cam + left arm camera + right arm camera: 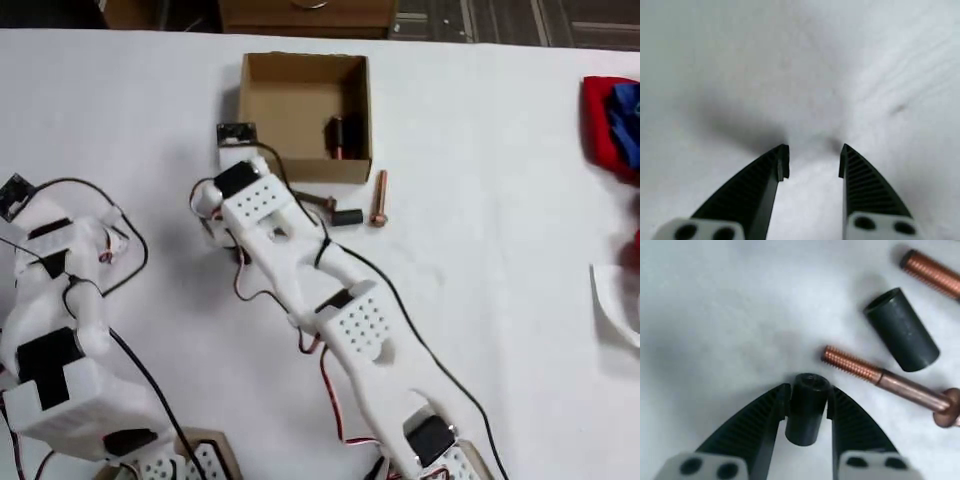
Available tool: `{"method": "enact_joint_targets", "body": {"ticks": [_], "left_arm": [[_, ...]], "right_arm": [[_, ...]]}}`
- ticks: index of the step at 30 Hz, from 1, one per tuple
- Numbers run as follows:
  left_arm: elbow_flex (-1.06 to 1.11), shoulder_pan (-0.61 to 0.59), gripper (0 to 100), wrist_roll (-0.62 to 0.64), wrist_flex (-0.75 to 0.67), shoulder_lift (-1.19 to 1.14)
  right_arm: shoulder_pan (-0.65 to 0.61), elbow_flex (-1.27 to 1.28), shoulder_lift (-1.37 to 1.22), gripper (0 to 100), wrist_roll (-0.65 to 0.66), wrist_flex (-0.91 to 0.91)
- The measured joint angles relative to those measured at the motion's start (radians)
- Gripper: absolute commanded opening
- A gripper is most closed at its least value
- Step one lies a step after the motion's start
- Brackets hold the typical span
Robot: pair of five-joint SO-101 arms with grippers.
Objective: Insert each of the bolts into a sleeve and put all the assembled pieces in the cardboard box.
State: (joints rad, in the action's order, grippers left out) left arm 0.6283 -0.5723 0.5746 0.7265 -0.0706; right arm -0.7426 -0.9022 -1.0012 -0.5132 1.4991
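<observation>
In the right wrist view my right gripper [807,401] is shut on a short black sleeve [806,415], both fingers pressing its sides. Just beyond it a copper bolt [890,382] lies on the white table, then a second black sleeve [902,330] and another copper bolt [932,272]. From the high view, the loose sleeve [347,217] and a bolt [379,197] lie just in front of the cardboard box [300,165], which holds an assembled piece [340,137]. The right arm [270,225] covers its own gripper. My left gripper [812,160] is open over bare table.
The left arm [50,300] sits folded at the table's left side. A red and blue cloth [612,120] and a white curved object [612,305] lie at the right edge. Cables trail along both arms.
</observation>
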Motion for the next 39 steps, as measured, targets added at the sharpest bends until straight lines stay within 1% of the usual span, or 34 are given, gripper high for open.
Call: {"method": "enact_joint_targets", "body": {"ticks": [1, 3, 4, 10, 12, 14, 17, 21, 24, 26, 28, 31, 34, 39], "left_arm": [[0.0, 0.0, 18, 0.0, 0.0, 0.0], [0.0, 0.0, 18, 0.0, 0.0, 0.0], [0.0, 0.0, 18, 0.0, 0.0, 0.0], [0.0, 0.0, 18, -0.037, 0.0, 0.0], [-0.005, 0.006, 18, -0.074, 0.0, 0.0], [-0.025, 0.037, 18, -0.137, 0.003, -0.002], [-0.084, 0.129, 18, -0.288, 0.072, -0.002], [-0.244, 0.318, 18, -0.559, 0.278, -0.005], [-0.385, 0.451, 18, -0.79, 0.44, -0.005], [-0.463, 0.52, 18, -0.942, 0.52, -0.005], [-0.506, 0.575, 18, -1.083, 0.56, -0.005], [-0.52, 0.654, 18, -1.267, 0.568, -0.014], [-0.54, 0.709, 18, -1.378, 0.568, -0.063], [-0.647, 0.749, 18, -1.433, 0.568, -0.221]], "right_arm": [[0.005, -0.002, 0.0, 2.1, 0.0, 0.011], [0.026, -0.002, -0.003, 2.6, 0.014, 0.029], [0.037, -0.002, -0.003, 2.0, 0.048, 0.041], [0.071, -0.04, 0.005, 2.3, 0.399, 0.153], [0.084, -0.069, 0.032, 2.3, 0.5, 0.21], [0.104, -0.107, 0.097, 2.3, 0.56, 0.236], [0.16, -0.127, 0.25, 2.3, 0.589, 0.244], [0.275, -0.034, 0.465, 2.3, 0.597, 0.245], [0.382, 0.152, 0.647, 2.3, 0.597, 0.245], [0.462, 0.315, 0.784, 2.3, 0.603, 0.245], [0.534, 0.486, 0.931, 2.3, 0.606, 0.245], [0.635, 0.703, 1.148, 2.3, 0.628, 0.247], [0.707, 0.864, 1.335, 2.3, 0.704, 0.247], [0.815, 1.037, 1.56, 2.3, 0.784, 0.247]]}}
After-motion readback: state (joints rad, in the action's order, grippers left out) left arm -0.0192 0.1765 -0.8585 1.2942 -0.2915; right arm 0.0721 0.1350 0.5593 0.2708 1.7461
